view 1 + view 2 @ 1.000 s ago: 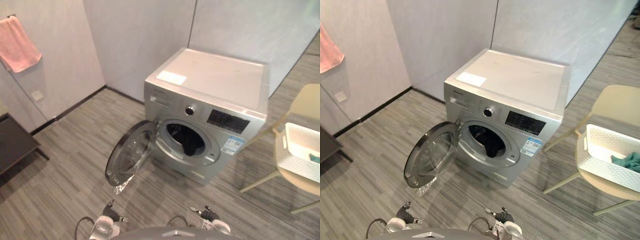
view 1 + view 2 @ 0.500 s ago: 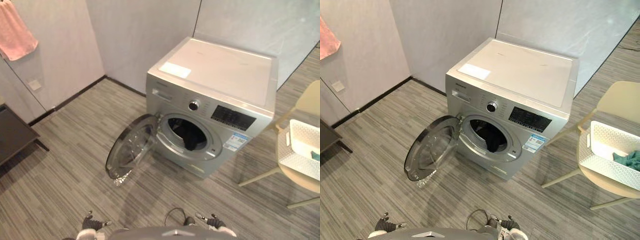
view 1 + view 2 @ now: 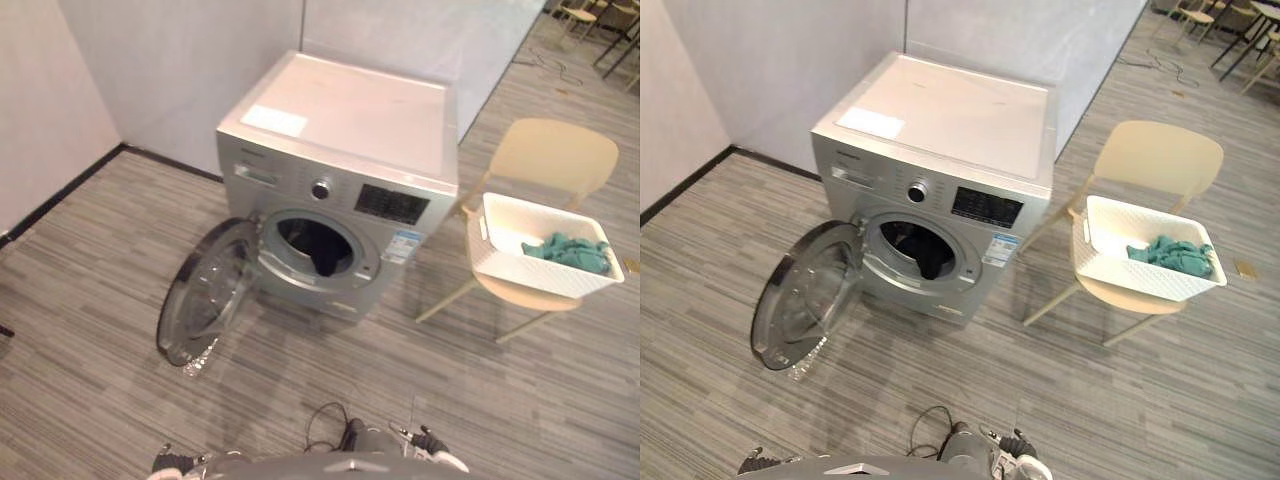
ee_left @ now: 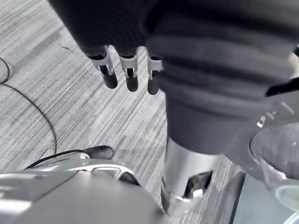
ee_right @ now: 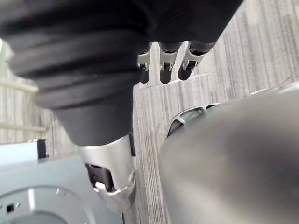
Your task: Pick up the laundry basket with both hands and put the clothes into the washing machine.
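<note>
Washing machine (image 3: 340,150), silver front-loader, stands in a room corner on grey plank floor (image 3: 80,260). Its round door (image 3: 205,295) is swung wide open toward robot's left, lower edge near the floor. Drum opening (image 3: 315,245) is exposed w/ a dark cloth (image 3: 325,262) hanging at its lip. Pale label (image 3: 273,121) lies on machine top, front-left corner.

White laundry basket (image 3: 500,262) sits on seat of a beige chair (image 3: 555,150), just beside the machine on robot's right. Teal clothes (image 3: 568,252) are bunched inside the basket, at the end away from the machine.

Left hand (image 4: 131,74) hangs over bare floor, fingers straight & relaxed, grasping nothing. Right hand (image 5: 164,70) is the same: released, fingers pointing down at floor, nothing btwn them. Both are well apart from basket.
</note>
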